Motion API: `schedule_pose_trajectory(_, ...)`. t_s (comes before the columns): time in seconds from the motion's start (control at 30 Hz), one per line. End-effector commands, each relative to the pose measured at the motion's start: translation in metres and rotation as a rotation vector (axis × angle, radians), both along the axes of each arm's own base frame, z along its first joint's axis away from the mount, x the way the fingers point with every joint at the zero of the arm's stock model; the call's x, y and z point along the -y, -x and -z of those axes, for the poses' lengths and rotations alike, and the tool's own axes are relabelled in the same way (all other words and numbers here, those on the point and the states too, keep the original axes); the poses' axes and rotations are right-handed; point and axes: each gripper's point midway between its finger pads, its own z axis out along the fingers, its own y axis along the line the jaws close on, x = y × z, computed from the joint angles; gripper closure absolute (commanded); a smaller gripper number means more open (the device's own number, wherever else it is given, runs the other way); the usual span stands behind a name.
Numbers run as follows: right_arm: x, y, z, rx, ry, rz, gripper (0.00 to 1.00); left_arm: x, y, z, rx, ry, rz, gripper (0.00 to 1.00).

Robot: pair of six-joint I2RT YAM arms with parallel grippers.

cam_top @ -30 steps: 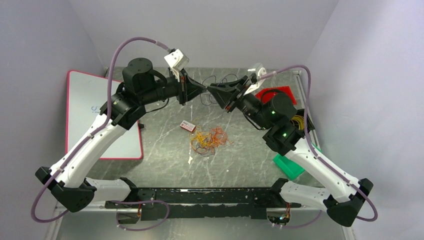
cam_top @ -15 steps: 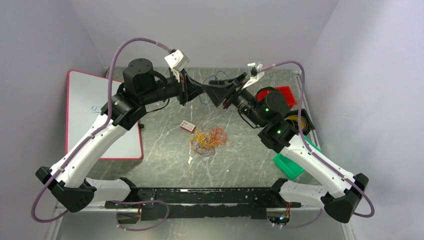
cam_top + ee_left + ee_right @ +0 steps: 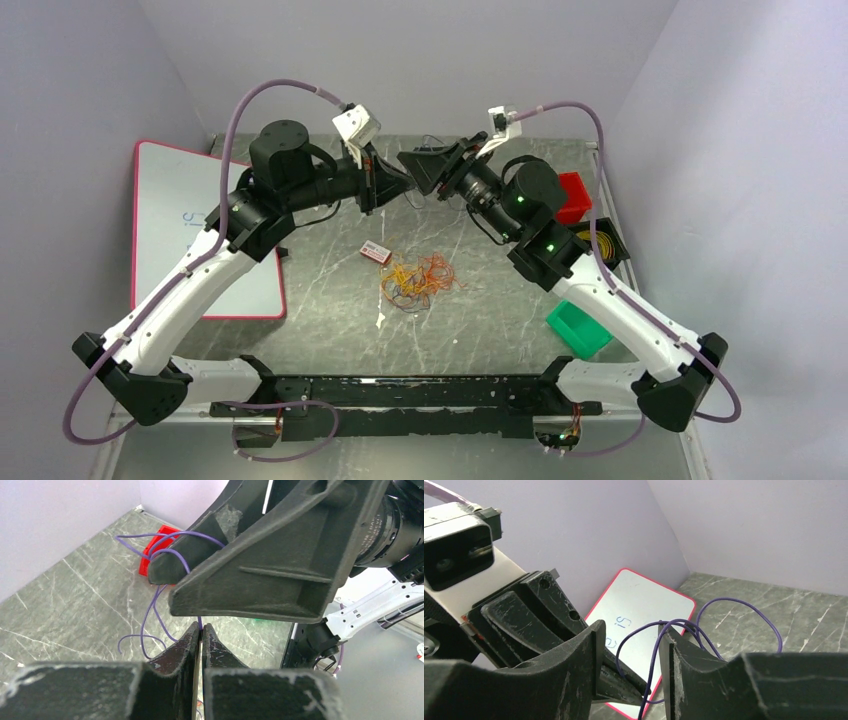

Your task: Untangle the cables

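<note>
Lilac walls close in a grey, marble-veined tabletop [image 3: 500, 310], matt and hard-looking.

Left gripper [image 3: 201, 630]: rough black fingers pressed together, clenched on a thin purple wire [image 3: 150, 615] that runs up out of the seam.

Right gripper [image 3: 631, 635]: released, wedge-shaped fingers standing apart. The same wire loops over one fingertip and trails slack to the table. Whether it also rubs the other finger is hard to tell from the wrist view.

Both grippers meet tip to tip above the far middle of the table.

Loose bunch of orange, yellow and red wires [image 3: 418, 280]: thread-like, lying flat mid-table, apart from both grippers, with a small red-and-white tag [image 3: 375, 252] just beside it.

Edges: white board with rounded red rim [image 3: 190, 240] at left, red plastic bin [image 3: 575, 190] and green plastic bin [image 3: 578, 330] at right. Bare tabletop surrounds the bunch.

Versus a second ago: right arm has swung farther back and left, its fingers have spread, more of the red bin shows, and the bunch is unmoved.
</note>
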Motion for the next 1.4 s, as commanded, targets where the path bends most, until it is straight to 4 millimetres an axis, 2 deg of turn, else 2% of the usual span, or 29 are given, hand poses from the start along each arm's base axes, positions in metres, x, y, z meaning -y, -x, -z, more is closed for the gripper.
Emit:
schedule_pose_trajectory(0.0,-0.003,-0.004,-0.004,-0.033,0.001,0.002,0.55,0.0,0.007,-0.012,0.034,0.032,0.033,0.93)
schedule_pose_trajectory(0.13,-0.007,-0.004,-0.002,-0.041,0.003,-0.016,0.63,0.0,0.007,-0.01,0.034,0.03,0.032,0.93)
schedule_pose_trajectory(0.4,-0.005,-0.005,-0.002,-0.039,0.01,-0.01,0.9,-0.003,0.004,-0.002,0.028,0.011,0.008,0.92)
schedule_pose_trajectory(0.5,0.0,-0.008,0.0,-0.049,0.03,0.024,1.0,-0.004,0.002,0.0,0.028,0.005,-0.007,0.73)
schedule_pose_trajectory(0.63,0.011,-0.017,0.003,-0.068,0.078,0.084,1.0,-0.009,0.002,0.003,0.032,0.002,-0.031,0.51)
schedule_pose_trajectory(0.77,0.039,-0.035,0.011,-0.1,0.14,0.189,1.0,-0.014,-0.001,0.01,0.024,-0.013,-0.063,0.43)
schedule_pose_trajectory(0.93,0.084,-0.056,0.023,-0.143,0.204,0.308,1.0,-0.018,-0.015,0.031,-0.024,-0.066,-0.135,0.4)
schedule_pose_trajectory(1.1,0.127,-0.082,0.05,-0.223,0.321,0.442,1.0,-0.017,-0.032,0.066,-0.093,-0.143,-0.192,0.36)
schedule_pose_trajectory(1.2,0.161,-0.102,0.072,-0.297,0.384,0.548,1.0,-0.019,-0.049,0.091,-0.132,-0.203,-0.256,0.35)
schedule_pose_trajectory(1.37,0.2,-0.129,0.102,-0.379,0.402,0.658,1.0,-0.021,-0.076,0.124,-0.165,-0.268,-0.326,0.34)
